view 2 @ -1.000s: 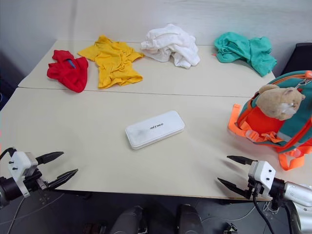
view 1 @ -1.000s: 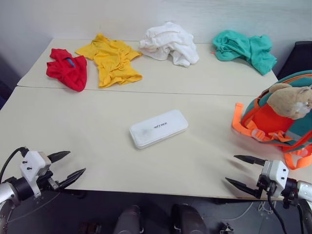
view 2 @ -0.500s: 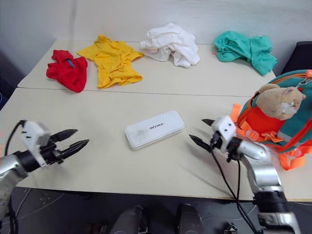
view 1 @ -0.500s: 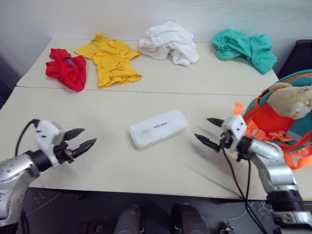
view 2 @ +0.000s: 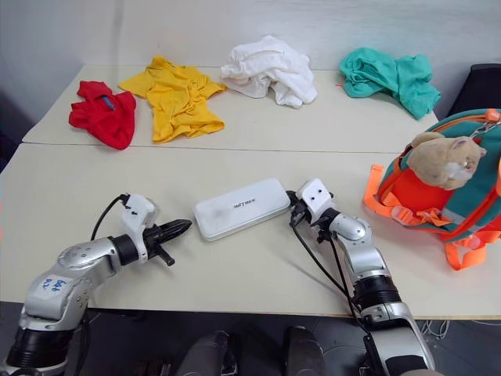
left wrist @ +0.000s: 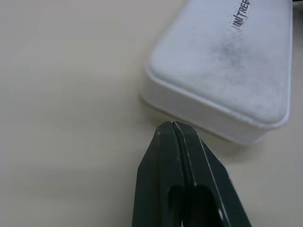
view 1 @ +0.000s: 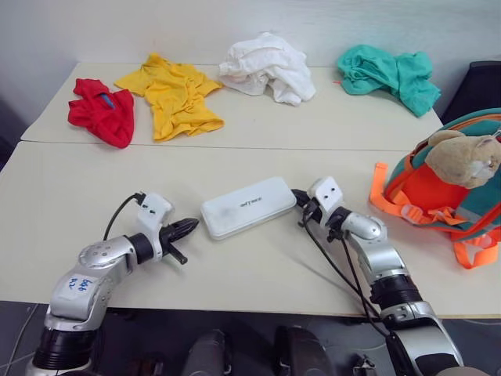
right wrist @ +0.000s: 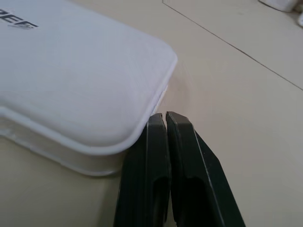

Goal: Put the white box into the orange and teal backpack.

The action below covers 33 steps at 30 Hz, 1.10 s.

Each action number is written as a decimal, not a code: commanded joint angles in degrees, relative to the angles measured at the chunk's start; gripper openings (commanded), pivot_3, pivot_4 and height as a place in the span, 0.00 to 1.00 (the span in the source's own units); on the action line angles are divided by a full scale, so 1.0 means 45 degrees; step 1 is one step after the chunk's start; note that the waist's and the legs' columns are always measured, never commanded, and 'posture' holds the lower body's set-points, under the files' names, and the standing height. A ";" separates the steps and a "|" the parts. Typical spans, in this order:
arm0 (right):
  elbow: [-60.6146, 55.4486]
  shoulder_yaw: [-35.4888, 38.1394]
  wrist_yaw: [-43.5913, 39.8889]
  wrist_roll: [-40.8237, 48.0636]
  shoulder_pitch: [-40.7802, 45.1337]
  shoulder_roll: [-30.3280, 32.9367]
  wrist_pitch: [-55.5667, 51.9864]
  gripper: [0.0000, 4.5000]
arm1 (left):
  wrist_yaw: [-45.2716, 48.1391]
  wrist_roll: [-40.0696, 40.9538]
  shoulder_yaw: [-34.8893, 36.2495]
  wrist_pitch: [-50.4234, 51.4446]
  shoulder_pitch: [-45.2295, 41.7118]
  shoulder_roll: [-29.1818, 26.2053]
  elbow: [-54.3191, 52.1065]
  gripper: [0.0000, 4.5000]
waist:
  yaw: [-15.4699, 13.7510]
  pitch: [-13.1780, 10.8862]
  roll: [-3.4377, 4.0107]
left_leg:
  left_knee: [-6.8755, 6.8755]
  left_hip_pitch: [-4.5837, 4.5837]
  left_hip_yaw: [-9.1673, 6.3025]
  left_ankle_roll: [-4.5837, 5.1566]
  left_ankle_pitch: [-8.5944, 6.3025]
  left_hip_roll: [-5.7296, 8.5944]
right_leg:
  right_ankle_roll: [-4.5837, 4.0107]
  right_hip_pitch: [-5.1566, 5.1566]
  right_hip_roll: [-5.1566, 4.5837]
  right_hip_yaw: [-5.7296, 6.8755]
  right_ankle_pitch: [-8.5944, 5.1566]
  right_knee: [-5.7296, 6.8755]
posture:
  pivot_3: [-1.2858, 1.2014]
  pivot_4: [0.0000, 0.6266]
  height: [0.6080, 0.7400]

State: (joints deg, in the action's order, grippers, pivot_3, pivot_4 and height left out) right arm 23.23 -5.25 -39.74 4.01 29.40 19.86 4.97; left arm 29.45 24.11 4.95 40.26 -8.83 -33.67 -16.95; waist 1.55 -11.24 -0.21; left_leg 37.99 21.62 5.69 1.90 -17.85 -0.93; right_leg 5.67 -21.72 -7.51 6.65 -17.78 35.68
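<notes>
Both pairs of jaws are pressed shut on nothing, one at each short end of the white box, which suggests a two-sided squeeze rather than a pinch: the flat case looks too wide for either pair alone.

In the eye views the box lies flat at the middle of the bench. The left gripper sits at the box's 8 o'clock end, its tip just short of it. The right gripper meets the 2 o'clock end. The orange and teal backpack, plush animal on top, stands well apart at 3 o'clock, presumably waiting to receive the box. Red, yellow, white and teal garments lie along 12 o'clock, clear of the work.

The left wrist view puts the closed tip just beside the box's corner, a sliver of bench between.

The right wrist view shows the shut fingers tucked against the box's lower rim, seemingly touching.
</notes>
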 commanded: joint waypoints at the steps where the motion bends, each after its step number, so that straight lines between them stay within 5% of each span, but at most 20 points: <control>1: -0.0690 -0.0004 -0.1212 0.0603 -0.0163 0.0344 0.0144 0.01 | 0.0124 -0.0066 -0.0107 0.0079 -0.0311 0.0022 0.0057 0.00 | 0.0004 0.0000 0.0001 | -0.0001 0.0000 0.0000 0.0000 0.0000 0.0000 | 0.0000 0.0000 -0.0001 -0.0001 0.0000 0.0000 | 0.52 0.24 1.00; 8: -0.3666 -0.0045 -0.3011 0.1389 -0.2060 0.1791 -0.1133 0.01 | 0.0597 -0.0354 -0.0413 0.0039 -0.0432 -0.0315 0.0699 0.00 | -0.0016 -0.0001 0.0003 | -0.0001 -0.0002 -0.0004 -0.0001 -0.0001 0.0000 | 0.0000 0.0004 -0.0007 -0.0002 0.0000 -0.0005 | 0.52 0.24 1.00; 16: -0.6070 0.0546 -0.3004 0.1623 -0.4156 0.3134 -0.2555 0.01 | 0.1273 -0.0626 -0.0088 -0.0582 -0.0242 -0.0772 0.1395 0.00 | -0.0049 -0.0001 0.0002 | -0.0003 -0.0011 -0.0009 -0.0007 -0.0005 0.0000 | 0.0000 0.0011 -0.0016 -0.0001 0.0000 -0.0012 | 0.52 0.24 1.00; 21: -0.6044 0.0944 -0.2649 0.1421 -0.4257 0.3603 -0.2701 0.00 | 0.2170 0.0732 0.1422 0.1462 -0.0531 -0.1855 0.2910 0.25 | 0.0017 -0.0001 0.0002 | -0.0011 -0.0031 -0.0003 -0.0018 -0.0009 -0.0009 | -0.0001 0.0010 -0.0010 -0.0009 -0.0001 -0.0019 | 0.52 0.24 1.00; 27: -0.5173 0.0728 -0.2778 0.1254 -0.3417 0.3605 -0.2232 0.00 | 0.3648 0.3153 0.1213 0.7977 -0.2841 -0.3489 0.5128 0.63 | 0.0019 -0.0001 0.0004 | -0.0013 -0.0054 -0.0003 -0.0031 -0.0004 -0.0011 | -0.0014 0.0007 -0.0006 -0.0011 -0.0010 -0.0001 | 0.52 0.24 1.00; 29: -0.4584 0.0457 -0.2810 0.1053 -0.2862 0.3388 -0.1915 0.00 | 0.3402 0.3529 0.1553 0.9546 -0.4433 -0.2877 0.6526 0.76 | -0.0004 -0.0003 0.0006 | -0.0020 -0.0063 0.0005 -0.0031 -0.0005 -0.0002 | -0.0011 0.0012 -0.0007 -0.0023 -0.0012 0.0016 | 0.52 0.24 1.00; 33: -0.3478 -0.0190 -0.2899 0.0649 -0.1777 0.2840 -0.1406 0.00 | 0.3366 0.3694 0.1469 1.1346 -0.6499 -0.1785 0.8247 0.76 | -0.0127 -0.0004 -0.0004 | -0.0008 -0.0043 0.0003 -0.0021 0.0002 0.0011 | -0.0006 0.0007 -0.0004 -0.0014 -0.0013 0.0048 | 0.52 0.24 1.00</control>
State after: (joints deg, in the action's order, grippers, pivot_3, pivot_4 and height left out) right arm 7.03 -5.40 -52.57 7.57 20.55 32.99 -2.91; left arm 44.16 39.31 12.40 88.50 -37.03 -42.35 18.78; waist 0.98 -11.26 -0.23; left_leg 37.99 21.45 5.71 1.82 -17.82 -0.87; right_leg 5.65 -21.69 -7.52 6.58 -17.84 35.90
